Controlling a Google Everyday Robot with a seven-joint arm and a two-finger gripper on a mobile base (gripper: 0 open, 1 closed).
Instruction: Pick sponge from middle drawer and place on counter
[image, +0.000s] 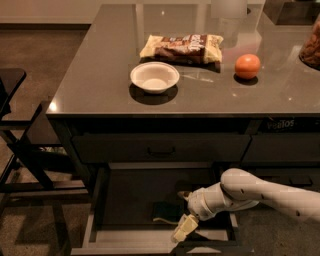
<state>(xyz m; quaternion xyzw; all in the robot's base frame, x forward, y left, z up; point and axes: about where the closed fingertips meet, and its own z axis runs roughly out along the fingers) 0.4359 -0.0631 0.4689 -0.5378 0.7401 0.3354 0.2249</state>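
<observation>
The sponge (164, 212), dark green over yellow, lies on the dark floor of the open middle drawer (98, 210), about midway across. My gripper (183, 215) reaches in from the right on a white arm and hangs just right of the sponge, one cream finger (184, 228) pointing down towards the drawer front. It holds nothing that I can see. The glossy grey-brown counter (100, 75) lies above the drawer.
On the counter stand a white bowl (154, 77), a snack bag (183, 48) and an orange fruit (247, 66). A closed drawer with a black bar handle (161, 149) sits above the open one. A dark chair (20, 145) stands at the left.
</observation>
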